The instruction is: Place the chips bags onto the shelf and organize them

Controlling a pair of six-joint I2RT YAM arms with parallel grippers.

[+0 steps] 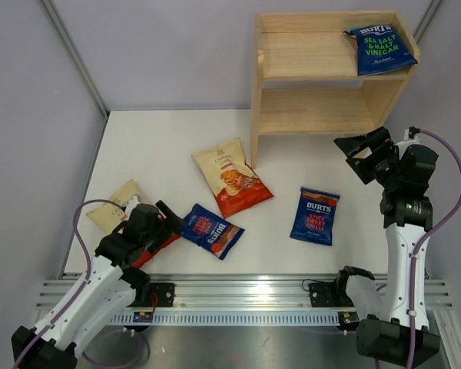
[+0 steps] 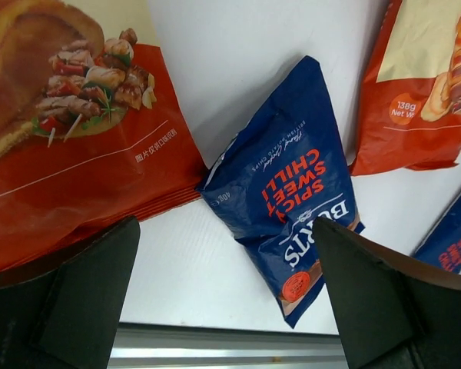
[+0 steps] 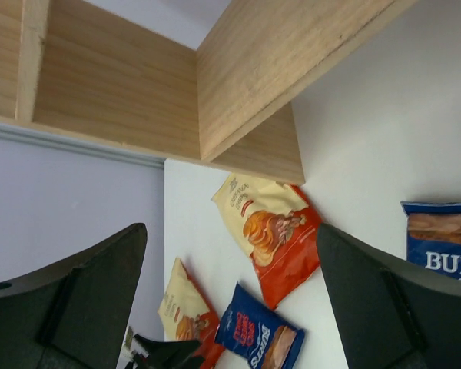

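White tabletop [image 1: 161,146]: four bags flat on it, plus the shelf [image 1: 307,115]. First blue Burts chilli bag [image 2: 292,192] lies tilted just ahead of the left fingers [image 2: 77,307], framed in the gap between them. First cream-and-red bag [image 2: 69,154] is close beside those fingers, off to one side. Second cream-and-red bag [image 1: 232,178] lies further out past them. Second blue Burts bag [image 1: 315,216] is well apart from the right fingers [image 3: 84,307], nearer the arm bases. Shelf stands just beyond the right fingers.
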